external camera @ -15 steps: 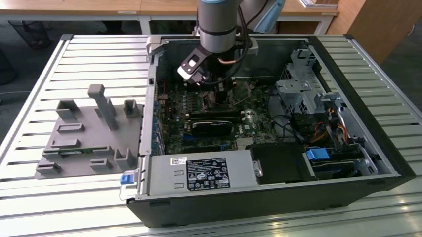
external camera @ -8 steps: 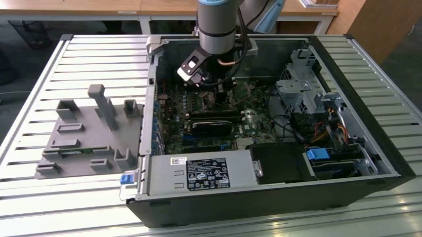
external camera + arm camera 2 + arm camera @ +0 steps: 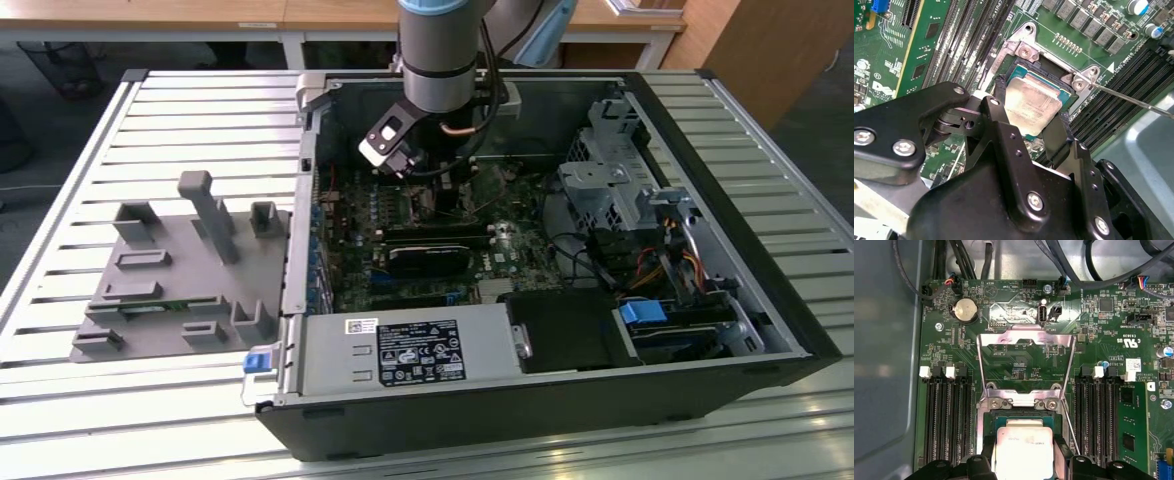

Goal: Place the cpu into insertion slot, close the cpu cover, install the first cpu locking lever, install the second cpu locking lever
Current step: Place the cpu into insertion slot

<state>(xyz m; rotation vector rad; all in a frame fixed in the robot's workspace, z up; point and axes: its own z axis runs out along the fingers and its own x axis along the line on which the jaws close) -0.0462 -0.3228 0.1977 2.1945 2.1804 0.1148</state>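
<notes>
The cpu point(image 3: 1031, 105) is a silver-topped square chip on a green base, also seen in the first wrist view point(image 3: 1021, 450). It sits level at the insertion slot point(image 3: 1050, 62), whose black wall shows around it. My gripper point(image 3: 1029, 117) is shut on the cpu, one black finger point(image 3: 999, 102) against each opposite edge. The cpu cover point(image 3: 1026, 335) is a silver frame lying flipped back, open, on the motherboard beyond the slot. A thin wire locking lever point(image 3: 1134, 100) stands free beside the slot. In the exterior view my gripper point(image 3: 400, 165) reaches down into the open computer case.
Long black memory slots point(image 3: 946, 415) flank the slot on both sides. A coin battery point(image 3: 965, 310) and cables lie beyond the cover. The case walls point(image 3: 310, 190) ring the board. A grey fixture point(image 3: 187, 270) lies on the slatted table at the exterior view's left.
</notes>
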